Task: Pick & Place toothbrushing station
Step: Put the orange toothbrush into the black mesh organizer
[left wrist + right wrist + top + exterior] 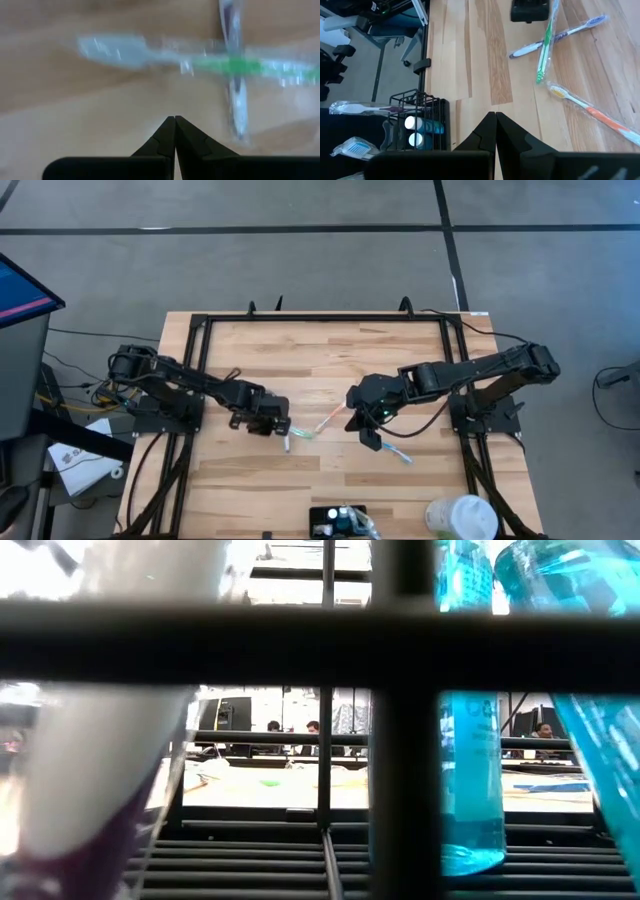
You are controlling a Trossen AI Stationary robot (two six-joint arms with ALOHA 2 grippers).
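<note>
Between arms mid-table: green toothbrush crossing white toothbrush, orange toothbrush beside; both jaws clenched, empty.

Both your dark arms reach in toward mid-counter, left tool hanging low and right tool held high, fingers pinched together, holding nothing.

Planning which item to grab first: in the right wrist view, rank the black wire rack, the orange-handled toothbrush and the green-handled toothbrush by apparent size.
1. Black wire rack, holding bottles, is the largest.
2. Orange-handled toothbrush looks slightly longer than the green one, but it lies nearer the camera, so this ranking is unsure.
3. Green-handled toothbrush, crossing a blue-and-white toothbrush.
</note>
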